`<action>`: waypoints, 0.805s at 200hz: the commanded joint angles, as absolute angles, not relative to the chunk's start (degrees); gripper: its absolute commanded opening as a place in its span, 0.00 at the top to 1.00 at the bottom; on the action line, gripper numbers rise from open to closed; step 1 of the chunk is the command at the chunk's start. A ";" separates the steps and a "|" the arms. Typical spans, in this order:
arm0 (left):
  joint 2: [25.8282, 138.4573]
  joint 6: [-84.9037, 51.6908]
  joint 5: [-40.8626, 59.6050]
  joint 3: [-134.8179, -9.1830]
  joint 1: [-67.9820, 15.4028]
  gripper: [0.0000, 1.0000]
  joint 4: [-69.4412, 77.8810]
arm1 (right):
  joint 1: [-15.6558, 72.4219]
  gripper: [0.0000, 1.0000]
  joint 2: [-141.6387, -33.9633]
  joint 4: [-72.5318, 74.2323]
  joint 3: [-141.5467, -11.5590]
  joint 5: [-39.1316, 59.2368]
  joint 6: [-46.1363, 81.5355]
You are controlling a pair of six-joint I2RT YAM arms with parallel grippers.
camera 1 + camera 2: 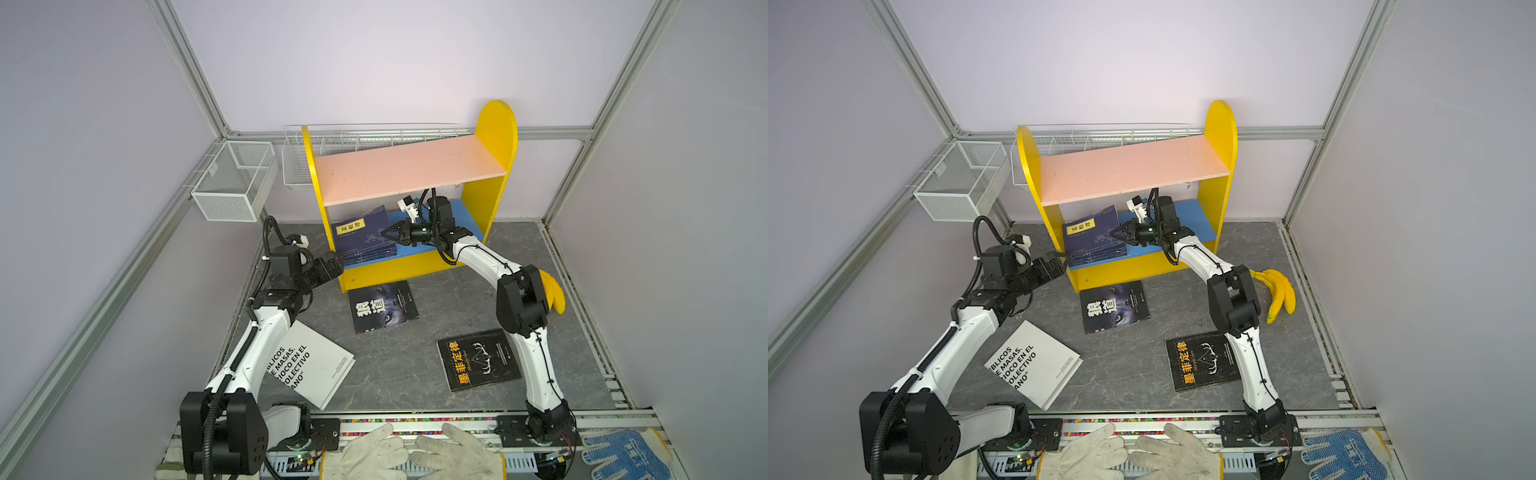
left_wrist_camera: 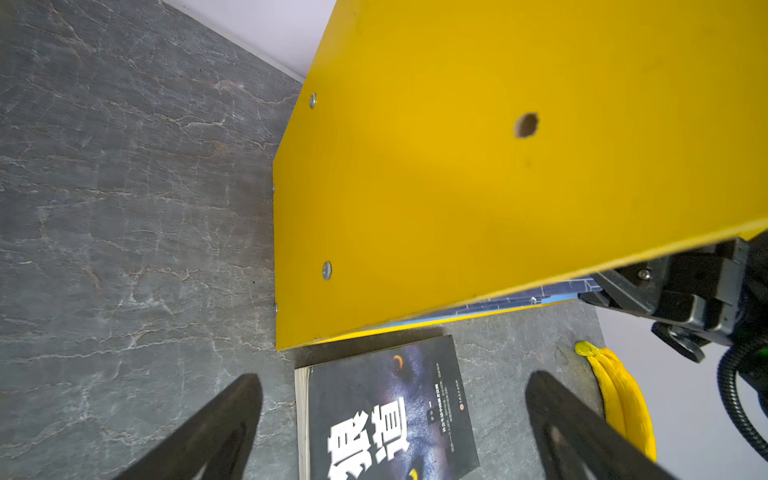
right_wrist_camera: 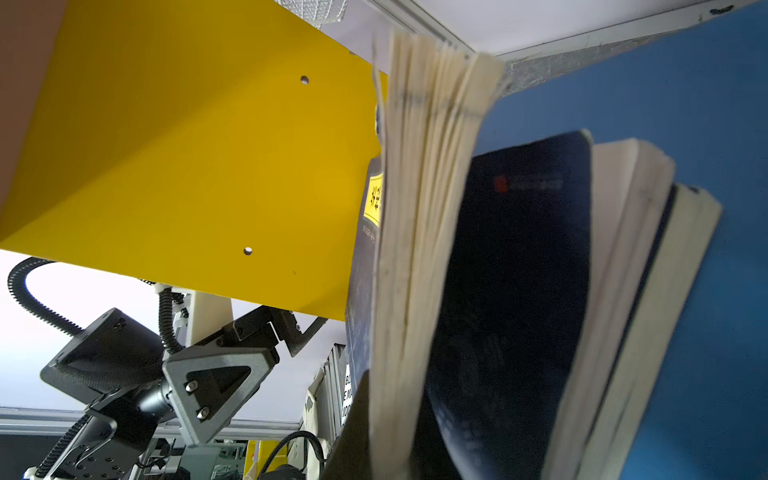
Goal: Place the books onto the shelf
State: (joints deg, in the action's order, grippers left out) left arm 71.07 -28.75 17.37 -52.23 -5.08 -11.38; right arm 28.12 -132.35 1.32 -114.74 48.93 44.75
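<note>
The shelf (image 1: 411,166) (image 1: 1125,166) stands at the back, its pink upper board bare. On its blue lower board several navy-blue books (image 1: 370,251) (image 1: 1096,251) are stacked at the left. The top one (image 1: 361,228) (image 3: 419,208) is tilted up towards the yellow side panel (image 3: 199,166), its page edge pinched in my shut right gripper (image 1: 384,233) (image 1: 1113,233) (image 3: 390,436). My left gripper (image 1: 338,262) (image 2: 392,376) is open and empty outside that panel (image 2: 478,187). A black book (image 1: 382,307) (image 2: 390,415), a second black book (image 1: 478,359) and a white book (image 1: 313,365) lie on the table.
Yellow bananas (image 1: 1279,291) (image 2: 619,395) lie right of the shelf behind my right elbow. A white mesh basket (image 1: 232,178) hangs on the left wall and a wire rack (image 1: 374,133) runs behind the shelf. Work gloves (image 1: 415,453) lie at the front rail.
</note>
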 commanded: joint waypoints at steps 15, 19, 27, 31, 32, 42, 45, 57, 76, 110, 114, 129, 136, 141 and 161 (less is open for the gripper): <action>73.36 -30.00 17.01 -54.03 -4.66 0.01 -7.50 | 29.08 0.91 -133.68 0.00 -116.00 50.45 42.62; 73.65 -30.06 17.05 -54.18 -4.66 0.01 -7.37 | 29.09 0.91 -133.76 0.00 -116.08 50.43 42.57; 74.19 -30.16 17.24 -54.53 -4.66 0.01 -7.05 | 29.08 0.91 -133.99 -0.13 -116.32 50.62 42.63; 74.47 -30.22 17.31 -54.65 -4.66 0.01 -6.86 | 29.09 0.91 -134.12 -0.12 -116.43 50.62 42.70; 74.50 -30.23 17.36 -54.66 -4.66 0.01 -6.81 | 29.05 0.91 -134.21 -0.11 -116.44 50.67 42.71; 75.04 -30.61 17.32 -54.89 -4.68 0.01 -6.18 | 29.09 0.91 -134.49 -0.34 -116.77 50.87 42.71; 75.24 -30.83 17.26 -54.93 -4.66 0.01 -5.96 | 29.09 0.91 -134.63 -0.47 -116.92 51.01 42.64; 75.82 -31.27 17.05 -55.21 -4.66 0.01 -5.22 | 29.09 0.91 -134.83 -0.60 -117.31 51.16 42.67; 76.73 -31.68 17.27 -55.65 -4.66 0.01 -4.41 | 28.98 0.91 -135.08 -0.44 -117.66 51.61 42.80; 78.09 -32.14 17.74 -56.27 -4.66 0.01 -3.79 | 28.79 0.91 -135.19 0.99 -118.21 52.33 43.99; 78.07 -32.22 17.75 -56.17 -4.66 0.01 -3.54 | 28.74 0.91 -135.24 1.13 -118.21 52.45 44.10; 78.30 -32.32 17.91 -56.22 -4.66 0.01 -3.31 | 28.58 0.91 -135.26 1.49 -118.13 52.67 44.35; 78.42 -32.33 17.90 -56.25 -4.66 0.01 -3.28 | 28.46 0.91 -135.34 1.58 -118.13 52.78 44.31; 78.54 -32.32 17.88 -56.32 -4.66 0.01 -3.30 | 28.40 0.91 -135.41 1.52 -118.03 52.82 44.34; 78.96 -32.17 17.77 -56.55 -4.66 0.01 -3.24 | 28.28 0.91 -135.90 1.75 -117.87 53.20 44.81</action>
State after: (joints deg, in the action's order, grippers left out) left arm 78.04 -32.05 17.63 -54.54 -4.95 -4.38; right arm 27.73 -134.19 0.32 -116.90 50.39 44.53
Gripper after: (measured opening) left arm 0.994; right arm 0.114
